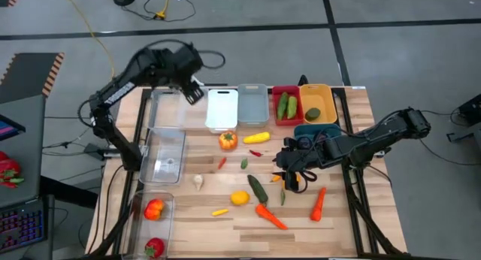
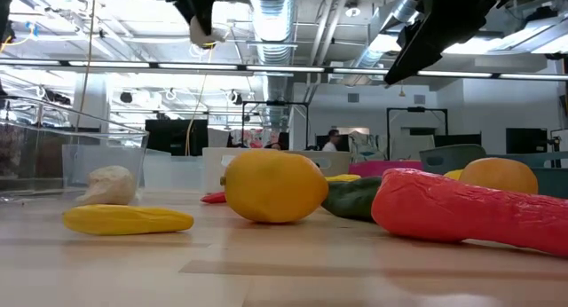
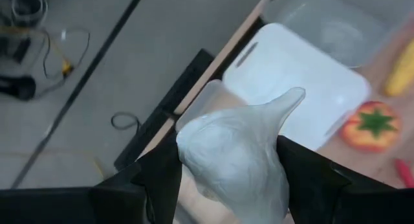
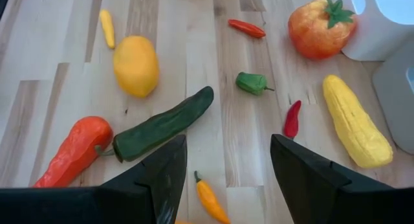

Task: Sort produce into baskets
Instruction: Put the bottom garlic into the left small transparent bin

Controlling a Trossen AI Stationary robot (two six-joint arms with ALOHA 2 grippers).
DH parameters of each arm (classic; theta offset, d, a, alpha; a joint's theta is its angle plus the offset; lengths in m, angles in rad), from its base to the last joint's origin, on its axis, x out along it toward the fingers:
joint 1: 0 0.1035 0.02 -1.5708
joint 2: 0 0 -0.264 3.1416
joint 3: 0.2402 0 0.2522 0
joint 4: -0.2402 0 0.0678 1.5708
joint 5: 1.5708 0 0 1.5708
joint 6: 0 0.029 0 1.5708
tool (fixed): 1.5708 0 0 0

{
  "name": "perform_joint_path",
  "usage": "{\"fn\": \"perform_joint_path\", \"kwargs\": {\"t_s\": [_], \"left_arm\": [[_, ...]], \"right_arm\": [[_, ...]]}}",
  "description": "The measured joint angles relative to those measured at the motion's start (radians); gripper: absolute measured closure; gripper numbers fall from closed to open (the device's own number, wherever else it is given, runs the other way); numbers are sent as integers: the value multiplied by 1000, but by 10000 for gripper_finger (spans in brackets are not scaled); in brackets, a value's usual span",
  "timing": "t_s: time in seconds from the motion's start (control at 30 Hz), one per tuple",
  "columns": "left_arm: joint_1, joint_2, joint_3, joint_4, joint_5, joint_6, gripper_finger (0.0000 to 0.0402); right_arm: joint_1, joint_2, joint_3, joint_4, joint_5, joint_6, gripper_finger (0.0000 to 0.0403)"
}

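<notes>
My left gripper (image 1: 194, 92) hangs high over the table's far left, shut on a white garlic (image 3: 233, 159), close to the white basket (image 1: 222, 108) and a clear basket (image 1: 167, 104). My right gripper (image 1: 290, 168) stands open above the table's right middle with nothing between its fingers. Below it lie a green cucumber (image 4: 165, 123), a small orange chili (image 4: 210, 199) and a red chili (image 4: 292, 119). A lemon (image 1: 239, 198), two carrots (image 1: 270, 216) and a second garlic (image 1: 198, 182) rest on the wood. My left gripper pinches the garlic's bulb by its two sides (image 3: 191, 162) between its fingers (image 3: 162, 179). The fingers slant down from above. The garlic is lifted clear, high over the table's far edge, and its pointed stem tip (image 3: 292, 98) juts out beyond the fingers.
A row of baskets lines the far edge: white, grey (image 1: 252, 104), red (image 1: 285, 104) with cucumbers, orange-yellow (image 1: 318, 102), and teal (image 1: 316, 130) in front. Clear baskets (image 1: 165, 153) line the left edge; the nearest (image 1: 152, 215) holds tomatoes. A tomato (image 1: 228, 140) and yellow squash (image 1: 256, 137) lie mid-table.
</notes>
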Motion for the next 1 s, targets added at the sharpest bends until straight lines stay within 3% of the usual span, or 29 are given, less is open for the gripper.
{"fn": "perform_joint_path", "kwargs": {"t_s": [0.13, 0.33, 0.6, 1.0], "left_arm": [[104, 12, -59, 49, 51, 42, 191], [240, 12, -282, 142, 115, 121, 191], [425, 13, -560, 202, 116, 130, 191], [523, 12, -669, 210, 45, 99, 180]], "right_arm": [[0, 0, 0, 0, 1, 0, 152], [0, 0, 0, 0, 2, 0, 152], [0, 0, 0, 0, 2, 0, 152], [0, 0, 0, 0, 2, 0, 152]]}}
